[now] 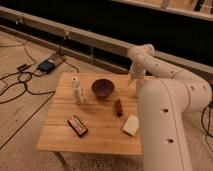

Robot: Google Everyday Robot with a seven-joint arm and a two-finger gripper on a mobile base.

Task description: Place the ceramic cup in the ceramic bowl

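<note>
Maroon ceramic bowl (103, 88) sits on the table (100, 134), just left of the gripper (135, 82), which hangs at the far right edge. Whether it grips anything I cannot tell. I judge the ceramic cup is hidden there behind the arm (165, 115), so the carry runs left.

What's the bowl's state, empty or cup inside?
Empty: the ceramic bowl shows only its dark interior. The pincer is to its right, near the table edge.
</note>
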